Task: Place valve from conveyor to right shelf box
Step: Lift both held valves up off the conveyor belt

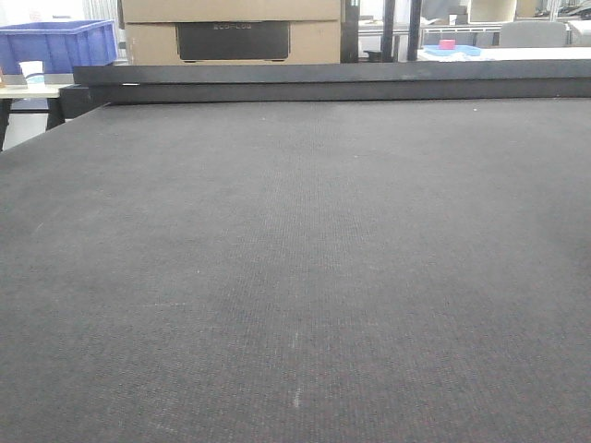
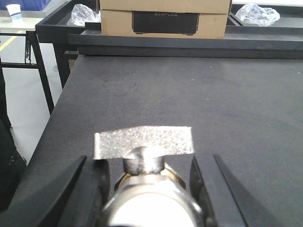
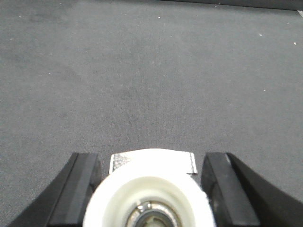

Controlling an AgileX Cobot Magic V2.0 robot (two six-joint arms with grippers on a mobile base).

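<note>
The dark grey woven conveyor point(image 1: 295, 277) fills the front view, edged at the back by a black rail point(image 1: 323, 78); neither arm nor valve shows there. In the left wrist view a metal valve point(image 2: 144, 142) with a flat silver handle sits between the black fingers point(image 2: 90, 189) of my left gripper point(image 2: 150, 161), its round body pressed against both. In the right wrist view another valve point(image 3: 149, 189), seen end-on with a white ring, fills the gap of my right gripper point(image 3: 150, 158). Both are held just above the belt. The right shelf box is out of view.
A cardboard box point(image 1: 231, 28) stands behind the rail. A blue crate point(image 1: 55, 41) and a paper cup point(image 1: 32, 71) sit on a side table at the far left. Clear plastic bags point(image 2: 83, 14) lie in black trays beyond the belt, whose left edge drops to the floor point(image 2: 28, 109).
</note>
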